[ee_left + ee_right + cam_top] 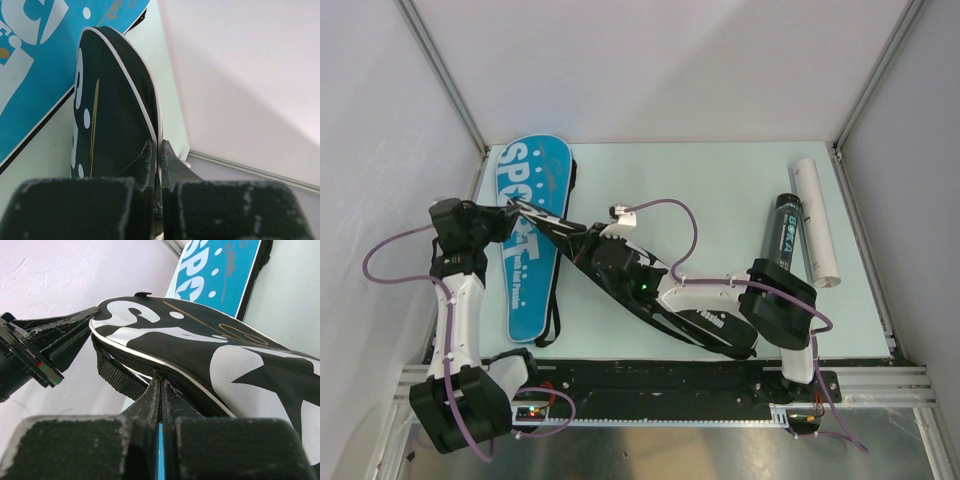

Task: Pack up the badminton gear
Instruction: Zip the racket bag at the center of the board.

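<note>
**Top view.** On the left of the pale-green counter [700,180], lying flat: a blue bag [535,265] printed "SPORT" in big white letters. Beneath the word, a smaller white line, too small to read. Part of the word hidden behind the left arm. Slanting from there down toward the right arm's base: a black bag [710,335], its white lettering mostly covered by the right arm. Left gripper [517,210] clenched on the far tip of the black bag. Right gripper [582,240] clamped on its edge a little farther along. At the right, well apart from both bags: a black tube [785,235] with pale lettering, not legible, just beside a plain white tube [817,220].

**Left wrist view.** Left gripper [159,150] closed tight on the white-piped rim of the black bag [115,115]. On the bag, only pieces of white letters, dots and a thin gold stroke, nothing readable. Upper left: blue bag [30,75], letters cut off by the frame.

**Right wrist view.** Right gripper [161,385] pinched on the zip edge of the black bag [200,345], beside a webbing strap [117,377]. Across the bag, large white shapes, a star and gold script, illegible. At the left, left gripper [50,340] grasping the bag's tip. Beyond, blue bag [225,275], only "SP" and a star in frame.
</note>
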{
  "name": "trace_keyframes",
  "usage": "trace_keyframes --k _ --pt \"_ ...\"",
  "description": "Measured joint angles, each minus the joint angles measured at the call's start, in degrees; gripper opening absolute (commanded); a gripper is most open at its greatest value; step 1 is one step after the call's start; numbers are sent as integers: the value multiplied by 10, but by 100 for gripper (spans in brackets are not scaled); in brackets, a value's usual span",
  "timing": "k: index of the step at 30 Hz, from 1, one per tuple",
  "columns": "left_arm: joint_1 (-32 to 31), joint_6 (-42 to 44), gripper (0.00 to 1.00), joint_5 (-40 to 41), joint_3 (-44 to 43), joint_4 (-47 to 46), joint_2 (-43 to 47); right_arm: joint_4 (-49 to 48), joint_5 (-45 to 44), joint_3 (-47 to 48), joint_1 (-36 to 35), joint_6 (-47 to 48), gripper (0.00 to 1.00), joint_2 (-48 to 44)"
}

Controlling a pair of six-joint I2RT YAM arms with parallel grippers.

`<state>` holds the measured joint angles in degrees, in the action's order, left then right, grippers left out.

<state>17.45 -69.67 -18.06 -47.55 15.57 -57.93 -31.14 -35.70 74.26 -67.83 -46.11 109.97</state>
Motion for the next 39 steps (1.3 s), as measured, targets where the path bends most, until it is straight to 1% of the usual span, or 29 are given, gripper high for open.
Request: trace_keyframes --k 3,8,19,24,29,35,39 --pt "0 0 0 2 0 1 0 -19 18 -11 2 14 0 0" --pt "0 1 0 3 0 12 0 -27 43 -37 3 13 0 -15" --pt "-3 5 0 -10 0 35 -1 -17 106 -113 3 35 0 -88" --pt "-3 11 0 -5 -4 42 -8 19 129 -134 6 49 0 -113" --pt "-3 25 0 -2 -21 54 -17 67 155 -135 12 59 0 -135" --pt "-3 43 0 1 -50 70 -24 160 171 -137 14 75 0 -184" --pt "-3 57 0 -1 -69 76 -30 214 181 -162 13 76 0 -227"
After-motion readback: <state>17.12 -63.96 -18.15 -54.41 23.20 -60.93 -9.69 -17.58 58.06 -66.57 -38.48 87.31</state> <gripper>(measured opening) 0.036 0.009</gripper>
